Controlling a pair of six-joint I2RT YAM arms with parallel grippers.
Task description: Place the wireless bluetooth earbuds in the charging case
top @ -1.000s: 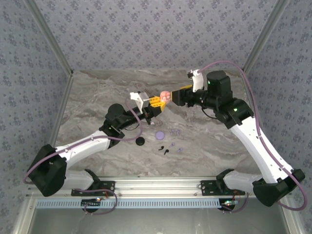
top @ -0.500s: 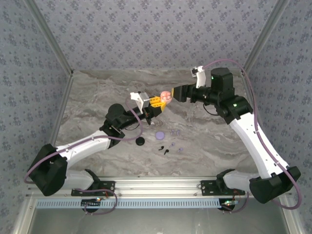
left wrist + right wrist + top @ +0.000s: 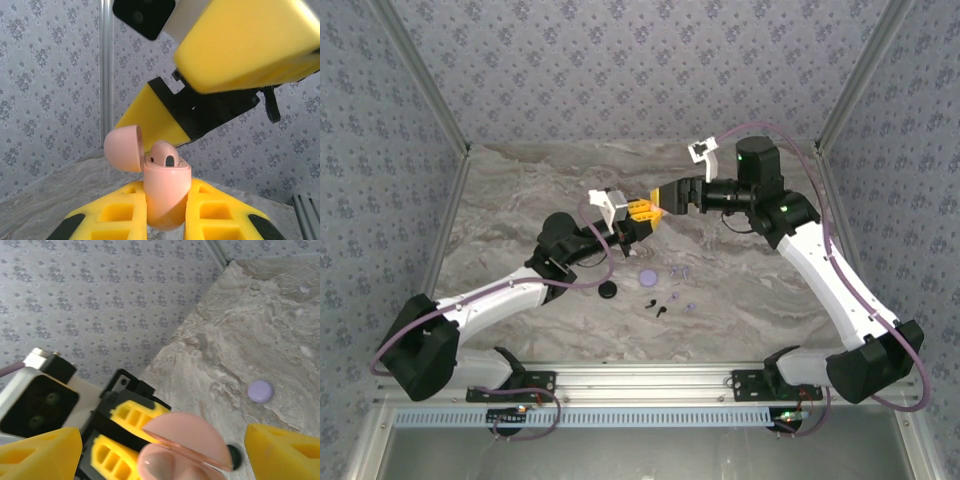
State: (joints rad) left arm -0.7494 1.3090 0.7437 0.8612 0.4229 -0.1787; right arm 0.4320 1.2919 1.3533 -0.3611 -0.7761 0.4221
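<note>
Nearest us, the loose lilac and black earbuds (image 3: 660,308) lie on the table (image 3: 760,290), beside a lilac case (image 3: 647,276) and a black case (image 3: 609,290). Above and beyond them, our left tool (image 3: 167,212) clamps the pink charging case (image 3: 165,192) upright, its lid (image 3: 122,148) swung open and two pale pink buds (image 3: 162,154) seated inside. Farther on, our right tool (image 3: 162,455) is spread wide and empty, facing the case head-on. We judge it to be reaching for the pink case.

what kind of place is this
Probably a robot test booth: patterned wall panels enclose a marble-look table, with a left arm and right arm mounted at its near edge.
</note>
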